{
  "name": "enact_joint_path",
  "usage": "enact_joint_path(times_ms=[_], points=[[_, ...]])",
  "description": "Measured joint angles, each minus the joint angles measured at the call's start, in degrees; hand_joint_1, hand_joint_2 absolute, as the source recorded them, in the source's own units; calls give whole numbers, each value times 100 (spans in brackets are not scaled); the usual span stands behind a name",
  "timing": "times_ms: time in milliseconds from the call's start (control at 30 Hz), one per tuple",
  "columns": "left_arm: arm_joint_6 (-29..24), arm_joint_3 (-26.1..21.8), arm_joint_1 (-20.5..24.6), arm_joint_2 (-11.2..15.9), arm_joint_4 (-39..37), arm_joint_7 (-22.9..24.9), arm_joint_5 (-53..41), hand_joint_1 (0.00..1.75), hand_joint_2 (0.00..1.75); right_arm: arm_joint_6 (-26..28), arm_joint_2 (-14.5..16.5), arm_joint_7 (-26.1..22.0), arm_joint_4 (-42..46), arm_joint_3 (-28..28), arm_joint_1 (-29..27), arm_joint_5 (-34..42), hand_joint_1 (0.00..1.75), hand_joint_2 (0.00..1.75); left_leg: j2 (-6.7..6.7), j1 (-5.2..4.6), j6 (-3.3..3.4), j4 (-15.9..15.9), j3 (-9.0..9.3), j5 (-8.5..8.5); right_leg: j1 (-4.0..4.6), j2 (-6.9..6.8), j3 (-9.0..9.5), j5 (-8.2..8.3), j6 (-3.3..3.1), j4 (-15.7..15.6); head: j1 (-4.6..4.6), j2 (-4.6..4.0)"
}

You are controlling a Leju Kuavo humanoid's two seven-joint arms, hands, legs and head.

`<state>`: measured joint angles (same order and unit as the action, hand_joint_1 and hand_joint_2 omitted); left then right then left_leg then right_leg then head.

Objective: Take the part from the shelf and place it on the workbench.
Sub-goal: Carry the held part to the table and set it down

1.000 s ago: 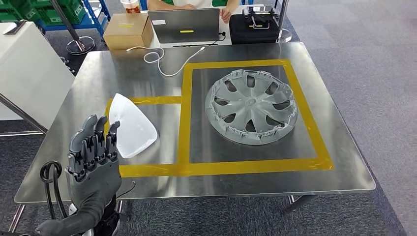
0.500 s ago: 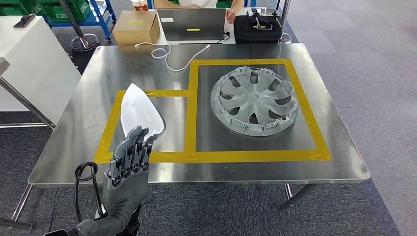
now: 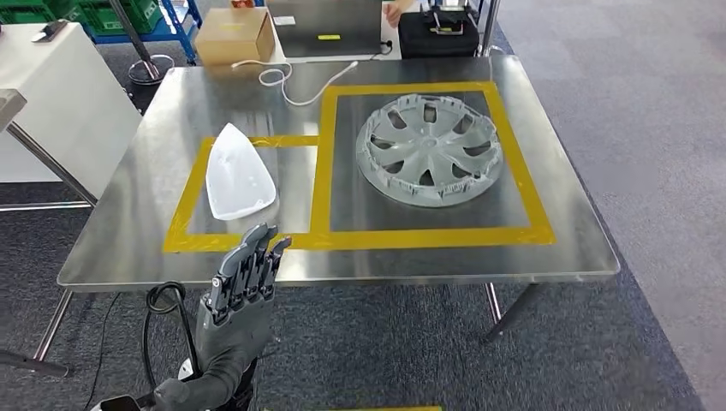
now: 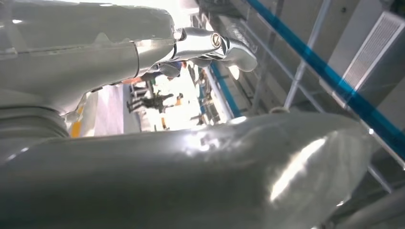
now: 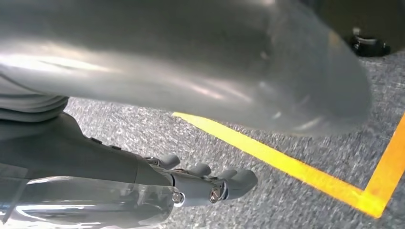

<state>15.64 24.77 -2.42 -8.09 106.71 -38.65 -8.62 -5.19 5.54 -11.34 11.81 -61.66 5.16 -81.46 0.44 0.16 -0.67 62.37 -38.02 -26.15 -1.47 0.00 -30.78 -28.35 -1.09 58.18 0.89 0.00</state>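
The white part (image 3: 240, 174), a flat teardrop-shaped shell, lies on the steel worktop (image 3: 128, 248) inside the smaller yellow-taped box on the left. Nothing touches it. To its right, inside the larger taped box, rests a grey wheel cover (image 3: 428, 148), well apart from the part.

The left hand (image 3: 244, 278) is raised in front of the near edge of the worktop, fingers straight and slightly apart, holding nothing; it stands near the part but clear of it. The right hand (image 5: 205, 183) hangs low over grey carpet marked with yellow floor tape (image 5: 286, 167); its fingers look loosely extended with nothing in them, so I judge it empty too.

With the part lying flat within its marked box and both hands free, the placing looks done. What seems left is only for the left arm to come down. Whether another part waits on the shelf cannot be told.
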Motion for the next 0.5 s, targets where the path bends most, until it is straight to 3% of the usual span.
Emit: enact_joint_path(times_ms=[67,100,133,167,233,300,333,367,433,467,500], points=[[7,33,5,11,-42,-4,-64,0,0,-28,-9,-56,2,-3,-2,4,0,0,0,24,-56,697,-170,-586,15,-10,-157,123,-31,6,13,0],[4,59,8,18,-79,-8,-101,0,0,-46,-14,-79,2,-8,-5,11,0,0,0,31,-68,1018,-211,-747,26,-13,-240,181,-33,14,14,0],[-9,87,12,26,-121,-10,-135,0,0,-63,-19,-97,2,-15,-9,26,0,0,-2,33,-65,1196,-180,-775,36,-11,-323,237,-31,24,13,0],[-36,114,19,32,-162,-13,-168,0,0,-75,-23,-109,2,-27,-12,53,0,0,-6,32,-46,1181,-53,-691,49,-3,-403,292,-27,34,14,0],[-140,151,43,38,-212,-15,-209,0,0,-86,-26,-124,2,-69,-5,130,0,0,-79,9,62,585,487,-436,69,40,-533,403,-15,46,11,0],[-258,165,72,41,-217,-17,-223,0,0,-82,-31,-128,2,-122,9,203,0,0,-192,-35,186,-230,1070,-418,78,88,-602,512,24,39,7,0],[-303,166,80,46,-210,-19,-220,0,0,-76,-42,-128,3,-148,12,233,0,0,-228,-60,225,-481,1226,-454,66,109,-612,569,55,23,11,0],[-334,161,84,54,-203,-19,-215,0,0,-68,-61,-127,5,-171,6,258,0,0,-217,-80,246,-611,1281,-466,58,132,-617,630,97,-7,20,0],[-368,142,85,70,-184,-20,-186,0,0,-51,-123,-127,10,-226,-16,303,0,0,-155,-74,280,-722,1248,-326,45,152,-630,691,168,-54,31,0],[-375,126,83,74,-175,-20,-172,0,0,-47,-158,-127,15,-250,-22,318,0,0,-116,-60,312,-774,1213,-239,48,136,-665,585,190,4,22,0],[-385,109,81,77,-168,-20,-159,0,0,-45,-192,-129,19,-273,-27,329,0,0,-78,-43,339,-822,1163,-152,48,111,-725,372,205,166,7,0]])
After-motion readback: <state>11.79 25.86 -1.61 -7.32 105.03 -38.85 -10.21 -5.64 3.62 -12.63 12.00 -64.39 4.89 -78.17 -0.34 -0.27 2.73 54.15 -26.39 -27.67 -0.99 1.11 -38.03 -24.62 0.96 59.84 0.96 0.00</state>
